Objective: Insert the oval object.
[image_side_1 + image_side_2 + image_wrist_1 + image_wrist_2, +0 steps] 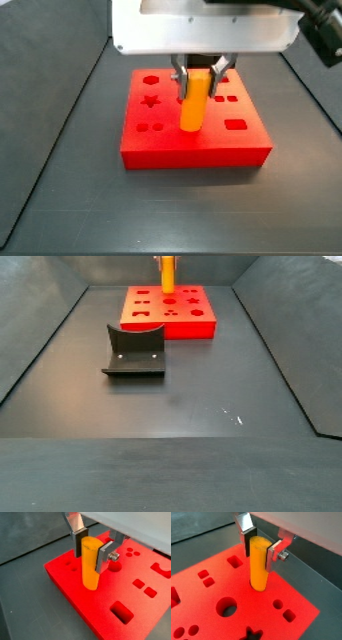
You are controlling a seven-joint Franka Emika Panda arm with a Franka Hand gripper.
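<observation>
Orange-yellow and upright, the oval object (89, 562) is clamped at its upper end between the fingers (78, 536), its lower tip hanging below them over the red block (133, 594). If the tip is misaligned with the oval hole — not identifiable here — jamming is risked.

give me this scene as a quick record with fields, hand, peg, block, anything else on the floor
hand: above the red block, its flat silver fingers shut on the peg's upper part
peg: orange-yellow peg, upright, lower end at the block's top face; whether it has entered a hole cannot be told
block: red block with shaped holes, flat on the dark floor
round hole: open, beside the peg
holder: dark grey curved holder, in front of the block in a side view, apart from it
</observation>
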